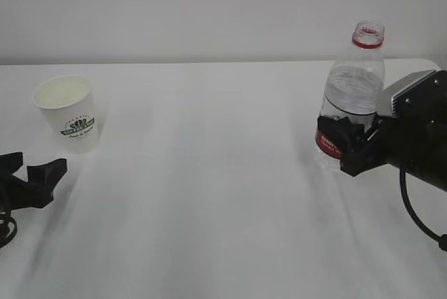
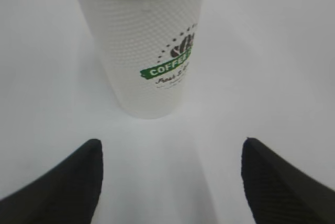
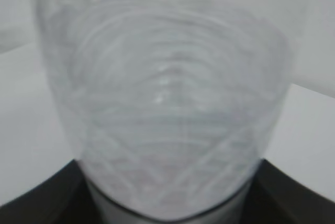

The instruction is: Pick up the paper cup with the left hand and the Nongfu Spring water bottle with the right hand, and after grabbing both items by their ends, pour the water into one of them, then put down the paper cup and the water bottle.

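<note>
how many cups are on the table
1. The paper cup stands upright at the far left of the table, just beyond the open left gripper. None appear hidden.

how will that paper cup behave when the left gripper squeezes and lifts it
The paper cup looks thin-walled, so a hard squeeze would probably dent it. It seems empty, hence light and easily tipped if nudged. Its dotted texture likely helps the open left gripper hold it.

One paper cup [image 1: 68,112]; one water bottle [image 1: 353,82]; two black tools, left [image 1: 33,173] and right [image 1: 347,147].
</note>
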Controlling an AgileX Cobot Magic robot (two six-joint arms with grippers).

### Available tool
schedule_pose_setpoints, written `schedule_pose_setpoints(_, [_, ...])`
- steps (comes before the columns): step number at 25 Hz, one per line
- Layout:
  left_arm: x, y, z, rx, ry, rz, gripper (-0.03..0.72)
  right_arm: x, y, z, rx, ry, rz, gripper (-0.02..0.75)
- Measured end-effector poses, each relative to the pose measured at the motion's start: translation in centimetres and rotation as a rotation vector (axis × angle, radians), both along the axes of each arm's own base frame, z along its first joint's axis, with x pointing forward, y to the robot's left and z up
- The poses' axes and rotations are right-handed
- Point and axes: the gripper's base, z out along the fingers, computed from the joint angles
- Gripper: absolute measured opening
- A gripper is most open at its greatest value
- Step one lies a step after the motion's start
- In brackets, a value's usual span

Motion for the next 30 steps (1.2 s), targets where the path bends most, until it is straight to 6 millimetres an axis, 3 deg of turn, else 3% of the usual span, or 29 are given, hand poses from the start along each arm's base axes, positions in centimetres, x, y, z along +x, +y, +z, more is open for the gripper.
schedule_pose_setpoints(9, [2.8, 2.5, 0.9, -0.087, -0.061, -0.081, 0.593, 0.0, 0.0, 0.0, 0.001, 0.001, 0.000, 0.480])
schedule_pose_setpoints(19, [4.5, 2.3, -2.8, -0.104, 0.024, -0.134, 0.593, 0.0, 0.0, 0.0, 0.000, 0.001, 0.005, 0.480])
schedule_pose_setpoints(30, [5.9, 2.6, -3.6, -0.103, 0.012, -0.115, 0.593, 0.0, 0.0, 0.0, -0.001, 0.003, 0.005, 0.480])
